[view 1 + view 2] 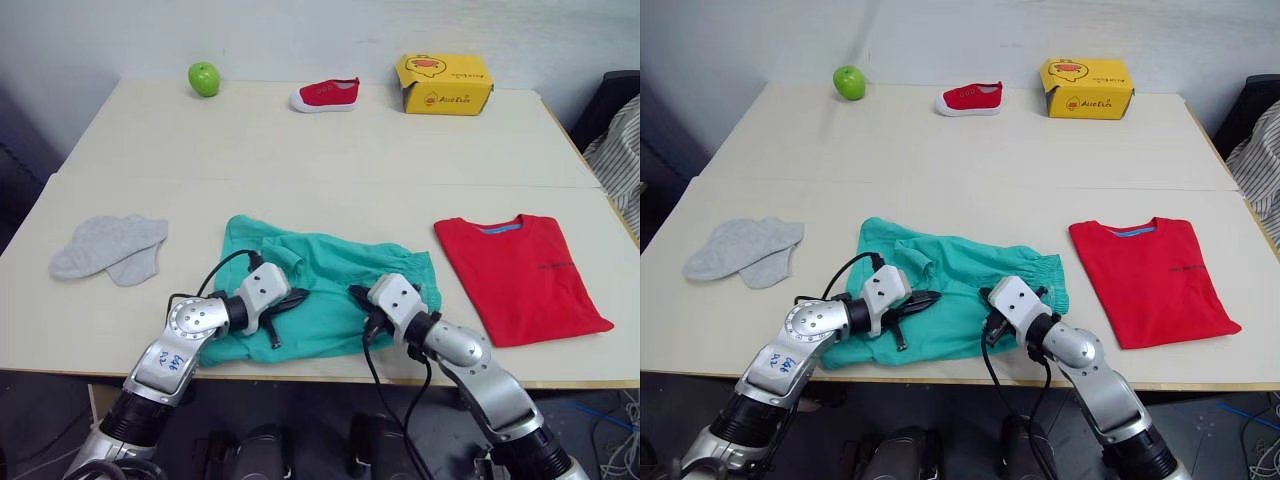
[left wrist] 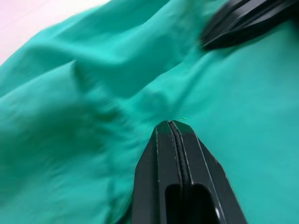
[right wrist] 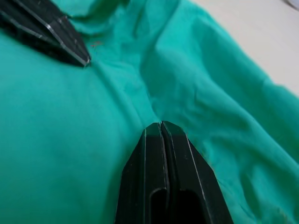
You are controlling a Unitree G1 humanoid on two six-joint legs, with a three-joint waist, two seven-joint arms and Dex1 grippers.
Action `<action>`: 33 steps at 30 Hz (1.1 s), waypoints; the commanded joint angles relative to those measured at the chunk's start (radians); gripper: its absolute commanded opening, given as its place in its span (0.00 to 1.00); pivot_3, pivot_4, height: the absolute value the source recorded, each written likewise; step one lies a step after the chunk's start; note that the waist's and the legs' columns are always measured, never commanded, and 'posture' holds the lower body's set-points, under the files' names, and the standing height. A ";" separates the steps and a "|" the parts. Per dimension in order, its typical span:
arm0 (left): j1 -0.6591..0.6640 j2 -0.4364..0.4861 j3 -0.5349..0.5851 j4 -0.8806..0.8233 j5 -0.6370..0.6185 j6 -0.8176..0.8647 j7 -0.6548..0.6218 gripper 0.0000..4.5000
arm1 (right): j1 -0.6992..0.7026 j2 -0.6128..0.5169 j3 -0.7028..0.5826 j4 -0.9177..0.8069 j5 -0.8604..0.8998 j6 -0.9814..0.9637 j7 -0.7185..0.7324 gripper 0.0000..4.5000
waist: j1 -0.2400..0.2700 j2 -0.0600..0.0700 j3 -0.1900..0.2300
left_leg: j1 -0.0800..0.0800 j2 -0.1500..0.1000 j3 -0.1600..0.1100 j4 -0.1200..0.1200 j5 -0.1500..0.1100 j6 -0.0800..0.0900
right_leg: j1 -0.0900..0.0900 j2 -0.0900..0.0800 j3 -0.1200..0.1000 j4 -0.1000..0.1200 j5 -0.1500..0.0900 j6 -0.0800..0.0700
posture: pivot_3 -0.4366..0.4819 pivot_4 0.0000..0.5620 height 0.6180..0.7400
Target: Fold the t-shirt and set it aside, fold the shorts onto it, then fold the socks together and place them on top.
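A pair of soft, plain light grey short socks [image 1: 109, 247] lies overlapped at the left of the pale, smooth-topped table [image 1: 300, 150]. Far back sits a round, glossy green apple [image 1: 204, 78], then a small red canvas shoe with a white sole [image 1: 326, 95], then a yellow cardboard box [image 1: 443, 84] printed with a cartoon face and small red lettering too fine to read.

The crumpled teal-green fabric shorts with a gathered elastic waistband [image 1: 325, 290] are spread at the table's near edge, between the socks and the shirt. The left gripper [image 1: 290, 298] rests on their left part, its two black fingers pressed flat together with the tips against the cloth; no fold shows pinched between them. The right gripper [image 1: 358, 296] lies on the right part, near the waistband, fingers likewise closed tip to tip on the fabric. The two point toward each other, a little apart.

At the right lies the bright red short-sleeved cloth t-shirt [image 1: 520, 275], folded into a neat rectangle, its light blue collar band showing and a small dark chest print illegible.
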 commanded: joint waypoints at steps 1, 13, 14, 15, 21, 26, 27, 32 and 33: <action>0.003 0.014 0.076 0.050 0.045 -0.066 0.062 0.00 | 0.010 0.000 -0.038 -0.036 0.019 0.015 0.020 0.01 | 0.000 0.000 0.000 | 0.000 0.000 0.000 0.000 0.000 0.000 | 0.000 0.000 0.000 0.000 0.000 0.000 | 0.48 0.27 1.00; -0.136 0.009 0.349 0.335 -0.088 -0.231 0.087 0.00 | -0.012 0.060 -0.077 -0.047 0.054 0.014 0.027 0.01 | -0.001 0.000 0.000 | 0.000 0.000 -0.001 0.000 0.000 0.001 | 0.000 -0.001 -0.001 0.002 0.000 0.000 | 0.48 0.27 1.00; -0.141 0.004 0.369 0.329 -0.138 -0.237 0.041 0.00 | -0.015 0.072 -0.081 -0.051 0.064 0.012 0.027 0.01 | -0.001 0.000 0.000 | -0.001 0.000 -0.001 0.000 0.000 0.001 | 0.000 0.000 -0.001 0.003 0.000 0.000 | 0.48 0.27 1.00; -0.144 0.001 0.387 0.302 -0.204 -0.231 -0.022 0.00 | -0.022 0.088 -0.085 -0.058 0.080 0.009 0.029 0.01 | -0.002 0.000 0.000 | -0.001 0.000 -0.001 0.000 0.000 0.001 | 0.000 0.000 -0.002 0.003 0.000 0.000 | 0.48 0.27 1.00; -0.145 0.020 0.296 0.121 -0.327 -0.105 -0.241 0.00 | -0.091 0.146 -0.080 -0.051 0.099 0.048 0.012 0.01 | -0.004 0.000 0.000 | -0.001 0.000 -0.001 0.000 0.000 0.000 | 0.000 0.000 -0.002 0.003 0.000 0.000 | 0.48 0.27 1.00; -0.209 -0.069 0.111 0.323 -0.027 -0.208 -0.092 0.00 | -0.160 0.157 -0.066 0.133 -0.068 -0.038 -0.109 0.01 | 0.001 0.000 0.000 | 0.000 -0.005 -0.001 0.000 0.000 0.001 | 0.001 0.000 -0.001 0.003 0.001 0.001 | 0.48 0.27 1.00; -0.221 -0.093 0.103 0.363 0.008 -0.204 -0.039 0.00 | -0.162 0.138 -0.069 0.166 -0.097 -0.068 -0.119 0.01 | -0.001 0.000 0.000 | -0.001 -0.006 -0.001 0.000 0.000 0.001 | 0.001 0.000 -0.001 0.003 0.001 0.002 | 0.48 0.27 1.00; -0.168 -0.126 0.074 0.416 0.082 -0.110 0.048 0.00 | -0.145 0.086 -0.143 0.299 -0.114 -0.174 -0.139 0.01 | -0.004 0.000 0.000 | -0.005 -0.005 -0.001 0.000 0.000 0.001 | -0.002 0.000 -0.002 0.002 0.001 0.002 | 0.48 0.27 1.00; -0.153 -0.122 0.072 0.418 0.083 -0.093 0.045 0.00 | -0.137 0.077 -0.156 0.318 -0.114 -0.196 -0.140 0.01 | -0.005 0.000 0.000 | -0.005 -0.005 -0.001 0.000 0.000 0.001 | -0.002 0.000 -0.002 0.002 0.001 0.002 | 0.48 0.27 1.00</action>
